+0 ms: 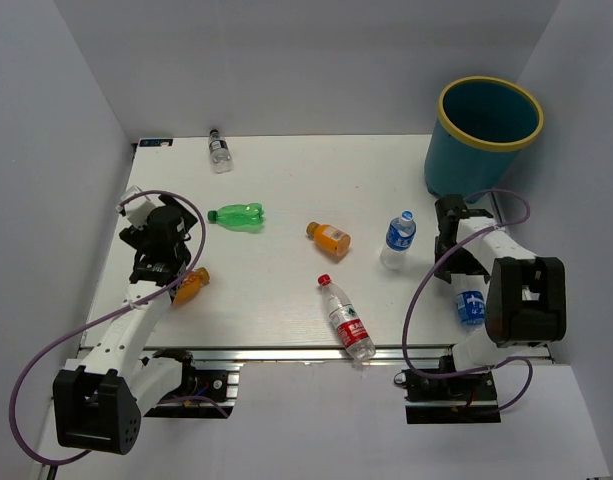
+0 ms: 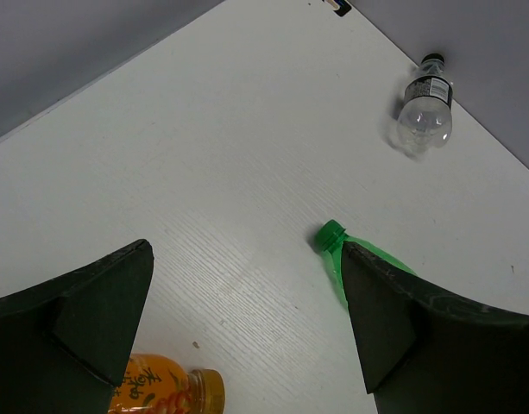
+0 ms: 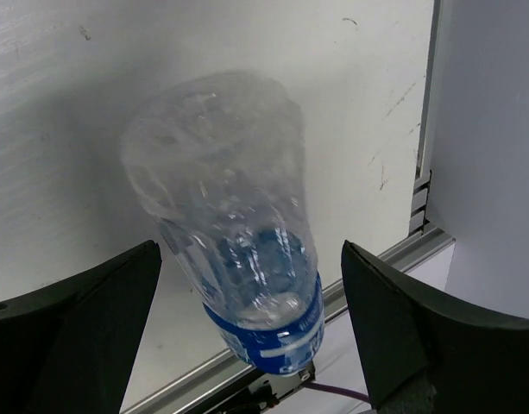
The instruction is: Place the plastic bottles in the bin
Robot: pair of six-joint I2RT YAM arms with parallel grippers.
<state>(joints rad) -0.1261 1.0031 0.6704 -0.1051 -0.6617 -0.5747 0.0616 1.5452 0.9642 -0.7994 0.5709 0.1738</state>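
Observation:
The teal bin (image 1: 489, 135) with a yellow rim stands at the far right. My left gripper (image 1: 158, 262) (image 2: 247, 254) is open and empty above the table, between an orange bottle (image 1: 189, 285) (image 2: 165, 388) and the green bottle (image 1: 236, 216) (image 2: 333, 237). My right gripper (image 1: 454, 262) (image 3: 251, 259) is open, its jaws on either side of a clear blue-labelled bottle (image 1: 470, 303) (image 3: 229, 216) lying at the near right edge, not touching it. A dark-capped bottle (image 1: 219, 150) (image 2: 424, 103), a second orange bottle (image 1: 329, 237), an upright blue-labelled bottle (image 1: 397, 240) and a red-labelled bottle (image 1: 346, 317) are on the table.
Grey walls close the table on the left, back and right. A metal rail (image 3: 402, 250) runs along the near edge under the right gripper's bottle. The red-labelled bottle lies at that near edge.

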